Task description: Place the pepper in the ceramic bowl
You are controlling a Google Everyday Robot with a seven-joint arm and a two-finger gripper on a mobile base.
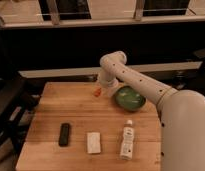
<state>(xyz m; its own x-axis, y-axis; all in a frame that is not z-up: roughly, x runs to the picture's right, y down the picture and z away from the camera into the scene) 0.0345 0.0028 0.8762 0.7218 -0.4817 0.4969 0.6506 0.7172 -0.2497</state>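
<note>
Camera view shows my gripper (100, 88) hanging low over the far part of the wooden table (51, 115), with the pepper (97, 92) right at its tip. I cannot tell whether I grip it or only touch it. The green bowl (129, 100) sits just beside my gripper, toward my body. Farther from my gripper, near the table's front edge, lie a flat black object (64, 134), a white packet (93, 142) and a white bottle (127, 140).

Wrist of arm (141, 80) covers most of the tool (100, 89), just left of bowl (130, 99), over rear of table (51, 110). Tiny pepper (97, 92) at tool, contact unclear. Rear rim of bowl behind arm. Front edge of table cut off; right corner hidden by robot body (186, 130)
</note>
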